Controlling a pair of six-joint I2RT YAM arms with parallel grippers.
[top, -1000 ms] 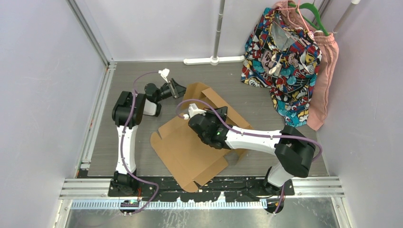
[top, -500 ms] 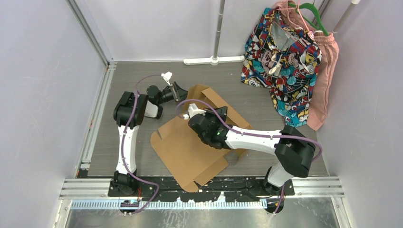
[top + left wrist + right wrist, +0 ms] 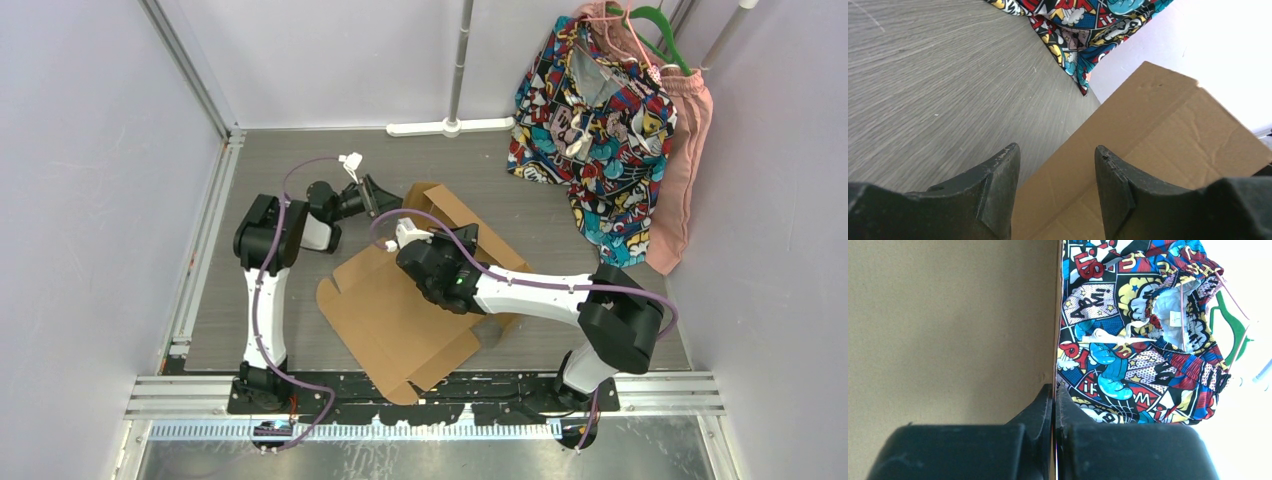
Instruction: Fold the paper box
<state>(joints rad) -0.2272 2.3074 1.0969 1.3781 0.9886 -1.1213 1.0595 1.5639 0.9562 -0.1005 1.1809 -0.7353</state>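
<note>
At the centre of the worktop (image 3: pixel 290 170), the paper box (image 3: pixel 395 320) lies mostly as a flat die-cut sheet. One corner reaches toward the near edge. Its far panel (image 3: pixel 445 205) stands raised and tilted, on the side facing the far right corner.

Left end effector (image 3: pixel 1057 150): fingers spread, set at the end of the raised panel nearest the far left corner. The panel's edge runs into the gap between them. Nothing is pinched, and contact cannot be confirmed.

Right end effector (image 3: pixel 1054 405): fingers pressed together, holding the edge of the raised panel pinched between them. In the overhead view the tip is hidden beneath its own wrist.

Assessment: the step in hand appears to be setting up the far wall along its crease. The task looks to be at an early stage, as most flaps lie flat.

Recommendation: keep the closed right fingers gripping the panel's edge so the sheet cannot slide. Bring the left fingers fully over the panel edge before closing. Seat the board deep between them rather than at the tips, then turn the panel about its scored line without dragging the sheet.

Note: a patterned garment (image 3: pixel 590 130) hangs at the far right corner, well apart from the work
</note>
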